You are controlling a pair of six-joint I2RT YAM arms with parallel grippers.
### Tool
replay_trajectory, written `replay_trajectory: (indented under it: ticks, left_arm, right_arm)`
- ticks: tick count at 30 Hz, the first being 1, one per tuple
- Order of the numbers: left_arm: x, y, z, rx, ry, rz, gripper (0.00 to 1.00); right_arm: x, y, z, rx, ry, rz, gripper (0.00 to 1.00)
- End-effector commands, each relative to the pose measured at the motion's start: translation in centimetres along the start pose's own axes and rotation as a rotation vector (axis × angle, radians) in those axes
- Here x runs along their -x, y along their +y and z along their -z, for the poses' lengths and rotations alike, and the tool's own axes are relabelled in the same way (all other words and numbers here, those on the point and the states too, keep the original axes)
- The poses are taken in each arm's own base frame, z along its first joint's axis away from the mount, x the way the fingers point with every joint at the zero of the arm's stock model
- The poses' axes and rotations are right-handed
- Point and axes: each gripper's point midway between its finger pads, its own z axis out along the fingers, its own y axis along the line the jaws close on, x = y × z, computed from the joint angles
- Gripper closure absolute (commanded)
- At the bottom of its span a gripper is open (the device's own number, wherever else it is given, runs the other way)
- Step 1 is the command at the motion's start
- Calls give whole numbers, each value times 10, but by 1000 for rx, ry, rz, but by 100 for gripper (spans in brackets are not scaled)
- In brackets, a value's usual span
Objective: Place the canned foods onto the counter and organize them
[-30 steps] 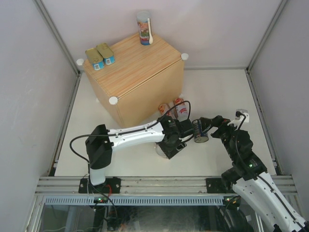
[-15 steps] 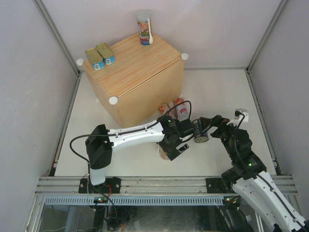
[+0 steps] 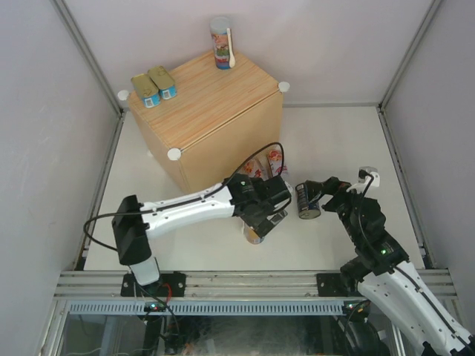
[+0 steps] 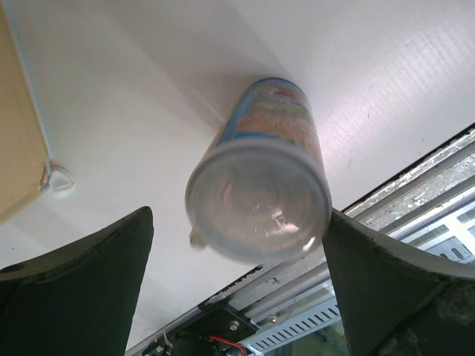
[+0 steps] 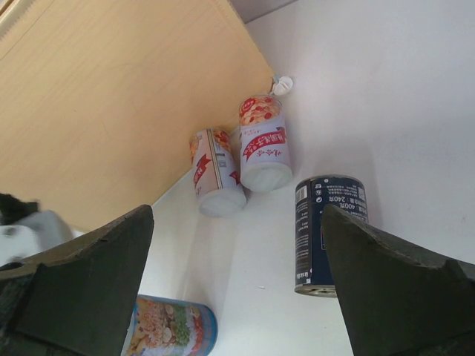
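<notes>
My left gripper [image 4: 237,285] stands open over a blue colourful-labelled can [image 4: 260,189] that stands upright on the white table; the can's clear lid lies between the fingers, close to the right one. In the top view that can [image 3: 254,234] is just near of the left gripper [image 3: 267,217]. My right gripper [image 5: 237,289] is open and empty, beside a dark can [image 5: 326,233] [image 3: 306,202]. Two red-white cans [image 5: 215,174] [image 5: 263,144] lie at the foot of the counter [image 3: 215,111]. Two flat tins [image 3: 154,87] and a tall can [image 3: 220,43] sit on top of the counter.
White walls enclose the table on three sides. A metal rail [image 3: 245,285] runs along the near edge. A white knob [image 4: 58,180] of the counter shows at the left of the left wrist view. The right gripper [image 3: 320,194] is close to the left arm's wrist.
My left gripper has opened and let go of the blue colourful can, which now stands on the table. The left arm has swung a little to the left. The right arm is still.
</notes>
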Motion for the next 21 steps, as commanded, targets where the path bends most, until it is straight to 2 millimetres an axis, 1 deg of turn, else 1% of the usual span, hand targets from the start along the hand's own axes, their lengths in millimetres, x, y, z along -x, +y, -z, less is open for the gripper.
replay_trajectory:
  ticks: [1,4,8,16,21]
  left_arm:
    - [12,19,30,40,-154,95,3]
    - [12,25,40,42,-204,131,3]
    - [12,24,53,8,-262,152,3]
    - [6,13,68,-74,-370,132,3]
    - [5,5,70,-130,-550,194,2]
  right_arm:
    - [10,7,-1,12,-40,22,6]
    - [7,9,0,11,-34,48,6]
    - [4,10,0,5,-23,79,6]
    - [-4,24,-2,17,2,127,6]
    - [-6,26,3,10,-5,136,6]
